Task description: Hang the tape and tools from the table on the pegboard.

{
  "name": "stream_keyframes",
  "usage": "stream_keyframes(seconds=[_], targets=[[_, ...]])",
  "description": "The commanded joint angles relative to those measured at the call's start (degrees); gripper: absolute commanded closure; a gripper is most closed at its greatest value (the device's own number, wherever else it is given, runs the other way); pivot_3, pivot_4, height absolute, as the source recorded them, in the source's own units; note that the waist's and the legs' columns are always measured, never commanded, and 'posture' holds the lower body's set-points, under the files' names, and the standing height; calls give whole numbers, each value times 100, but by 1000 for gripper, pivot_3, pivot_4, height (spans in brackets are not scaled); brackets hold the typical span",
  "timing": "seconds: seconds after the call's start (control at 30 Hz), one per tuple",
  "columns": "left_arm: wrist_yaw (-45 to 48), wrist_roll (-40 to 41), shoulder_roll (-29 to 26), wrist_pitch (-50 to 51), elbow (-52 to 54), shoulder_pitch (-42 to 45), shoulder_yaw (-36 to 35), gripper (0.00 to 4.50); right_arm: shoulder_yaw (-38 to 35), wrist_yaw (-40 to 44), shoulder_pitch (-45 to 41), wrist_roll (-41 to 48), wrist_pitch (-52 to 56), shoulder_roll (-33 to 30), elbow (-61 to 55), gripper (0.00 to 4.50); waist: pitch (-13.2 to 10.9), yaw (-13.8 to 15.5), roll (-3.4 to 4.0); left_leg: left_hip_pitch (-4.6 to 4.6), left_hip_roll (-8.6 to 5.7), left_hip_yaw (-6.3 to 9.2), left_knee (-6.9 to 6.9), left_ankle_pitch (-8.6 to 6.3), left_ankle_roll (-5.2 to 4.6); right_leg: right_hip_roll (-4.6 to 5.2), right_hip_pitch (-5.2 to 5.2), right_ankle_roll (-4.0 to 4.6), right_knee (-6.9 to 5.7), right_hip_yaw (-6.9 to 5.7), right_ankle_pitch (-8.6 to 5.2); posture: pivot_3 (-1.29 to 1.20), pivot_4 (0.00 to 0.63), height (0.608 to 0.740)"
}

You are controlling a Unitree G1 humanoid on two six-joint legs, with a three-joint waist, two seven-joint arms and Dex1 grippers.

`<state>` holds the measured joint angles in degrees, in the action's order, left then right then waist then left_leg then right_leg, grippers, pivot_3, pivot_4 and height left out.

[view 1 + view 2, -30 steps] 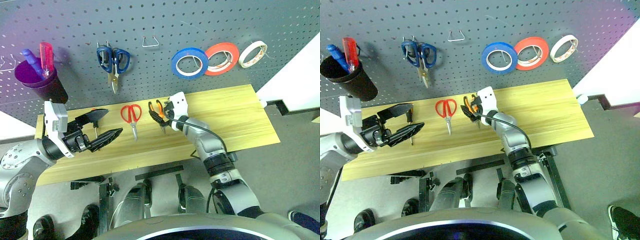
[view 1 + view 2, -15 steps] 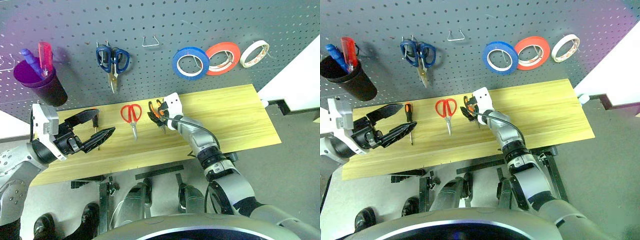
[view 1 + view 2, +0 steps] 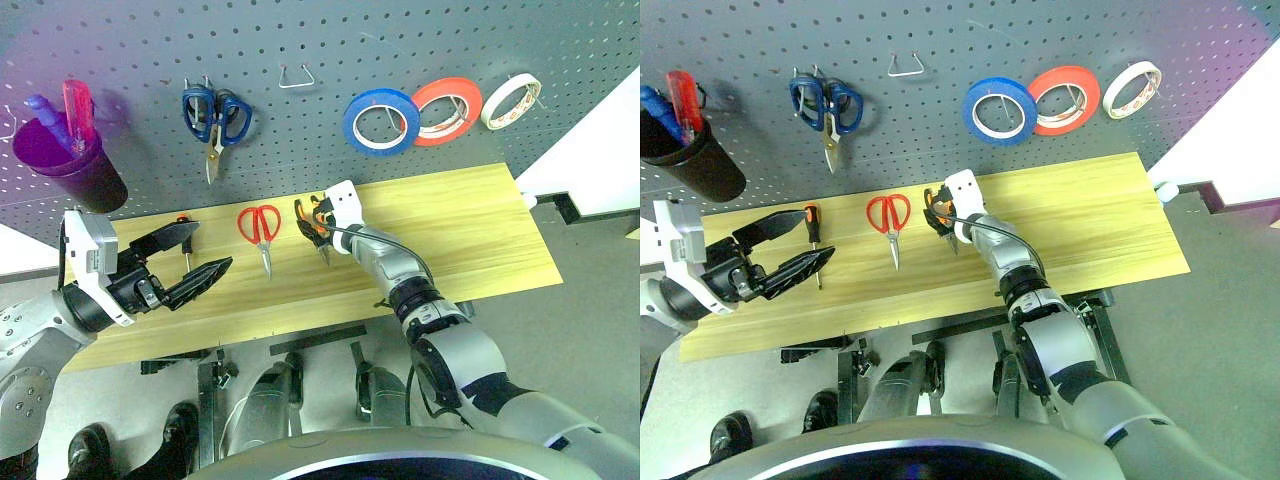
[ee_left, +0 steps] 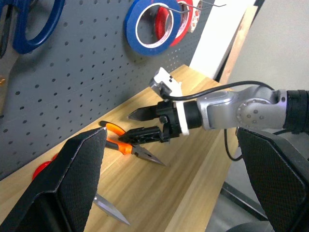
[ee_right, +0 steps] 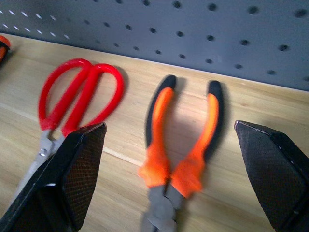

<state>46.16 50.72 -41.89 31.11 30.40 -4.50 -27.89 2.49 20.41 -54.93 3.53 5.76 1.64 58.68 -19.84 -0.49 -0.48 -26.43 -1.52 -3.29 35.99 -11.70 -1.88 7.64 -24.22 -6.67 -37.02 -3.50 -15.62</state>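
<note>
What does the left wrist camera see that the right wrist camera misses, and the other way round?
Left wrist view: the blue tape roll and red-orange roll hanging on the pegboard, plus the right gripper, fingers open, over the pliers. Right wrist view: an orange sliver beyond the red scissors, probably the screwdriver. Both: pliers, red scissors, table, pegboard.

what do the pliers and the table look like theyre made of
Pliers: dull grey metal jaws, by their look; handles in a matte orange and black sleeve, probably rubber or plastic. Table: light wood planks, or a wood-look laminate, with visible grain lines and a low sheen.
</note>
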Motion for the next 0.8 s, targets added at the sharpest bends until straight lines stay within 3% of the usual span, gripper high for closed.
stream_keyframes(seconds=[0.03,0.8], targets=[[-13,152,-84,13,245,-87,-191,0,-33,-25,-189,-53,-111,126,175,39,-16,5,0,0,0,0,0,0,1,0,0,0,0,0,0,197,388,740],[-199,457,-200,193,453,-274,-255,0,-158,-465,-431,-293,-226,82,676,39,-254,127,4,-7,2,-5,-8,-2,11,1,-19,6,1,0,-3,208,432,740]])
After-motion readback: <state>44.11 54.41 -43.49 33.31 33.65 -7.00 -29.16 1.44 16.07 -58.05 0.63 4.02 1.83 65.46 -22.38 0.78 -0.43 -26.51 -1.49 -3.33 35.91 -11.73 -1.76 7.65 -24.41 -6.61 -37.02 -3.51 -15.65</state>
